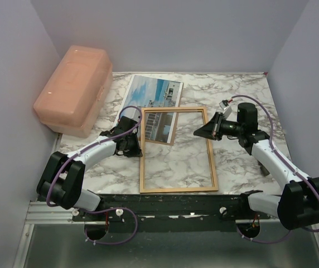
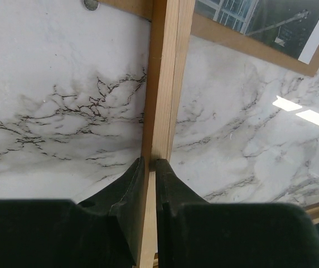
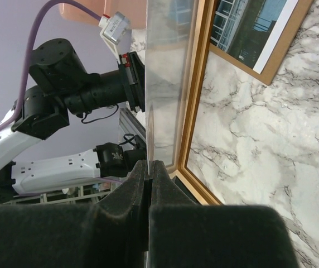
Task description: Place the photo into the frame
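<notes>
The orange-brown wooden frame [image 1: 177, 188] lies flat on the marble table. The photo [image 1: 151, 94] of a white building against blue sky lies at the back, its near end under the frame's far end. It rests on a brown backing board [image 3: 238, 62] and also shows in the left wrist view [image 2: 260, 19]. My left gripper [image 1: 137, 142] is part open around the frame's left rail [image 2: 162, 84]. My right gripper [image 1: 202, 132] is at the right rail, shut on the edge of a thin clear pane [image 3: 168, 84] that stands tilted up over the frame [image 3: 196, 111].
A pink plastic box [image 1: 76, 89] stands at the back left against the wall. Purple-grey walls close in the table [image 1: 237, 95] on three sides. Bare marble lies right of the frame. The arms' mounting rail runs along the near edge.
</notes>
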Controlling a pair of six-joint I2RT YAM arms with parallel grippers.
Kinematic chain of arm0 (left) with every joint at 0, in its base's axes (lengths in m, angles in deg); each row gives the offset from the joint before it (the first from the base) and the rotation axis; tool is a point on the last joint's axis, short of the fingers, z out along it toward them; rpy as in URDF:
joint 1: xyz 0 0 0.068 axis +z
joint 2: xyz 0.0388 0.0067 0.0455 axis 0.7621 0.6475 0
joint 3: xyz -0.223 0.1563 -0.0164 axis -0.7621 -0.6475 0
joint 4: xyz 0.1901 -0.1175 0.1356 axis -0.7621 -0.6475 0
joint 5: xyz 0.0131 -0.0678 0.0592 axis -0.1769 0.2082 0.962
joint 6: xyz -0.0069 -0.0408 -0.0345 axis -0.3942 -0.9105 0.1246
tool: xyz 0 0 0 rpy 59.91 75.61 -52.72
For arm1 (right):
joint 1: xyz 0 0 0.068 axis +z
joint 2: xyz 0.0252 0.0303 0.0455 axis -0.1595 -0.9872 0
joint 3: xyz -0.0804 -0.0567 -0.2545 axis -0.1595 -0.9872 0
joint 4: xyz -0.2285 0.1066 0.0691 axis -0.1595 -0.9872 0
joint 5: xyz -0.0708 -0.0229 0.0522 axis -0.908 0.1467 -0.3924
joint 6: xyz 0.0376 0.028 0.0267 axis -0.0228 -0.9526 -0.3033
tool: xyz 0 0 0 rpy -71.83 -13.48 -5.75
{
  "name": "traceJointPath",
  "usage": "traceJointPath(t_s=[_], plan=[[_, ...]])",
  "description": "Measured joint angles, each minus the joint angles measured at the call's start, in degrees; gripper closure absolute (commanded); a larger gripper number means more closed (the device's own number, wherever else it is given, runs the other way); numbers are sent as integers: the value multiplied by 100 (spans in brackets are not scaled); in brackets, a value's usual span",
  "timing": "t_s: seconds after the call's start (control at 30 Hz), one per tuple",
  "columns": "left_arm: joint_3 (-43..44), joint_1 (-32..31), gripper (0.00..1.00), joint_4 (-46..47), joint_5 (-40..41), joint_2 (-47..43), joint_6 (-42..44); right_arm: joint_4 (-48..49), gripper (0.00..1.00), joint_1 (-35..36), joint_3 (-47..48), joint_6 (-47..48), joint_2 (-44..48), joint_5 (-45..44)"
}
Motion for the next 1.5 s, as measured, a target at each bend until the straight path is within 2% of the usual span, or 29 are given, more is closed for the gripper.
traceJointPath(t_s=[0.53, 0.87, 1.5], plan=[[4, 0, 86, 2, -11, 11, 2, -260, 99, 0, -44, 195, 411, -404], [46, 2, 87, 11, -37, 68, 2, -240, 99, 0, -146, 201, 358, -411], [90, 7, 89, 105, -138, 170, 2, 334, 99, 0, -146, -260, 144, -146]])
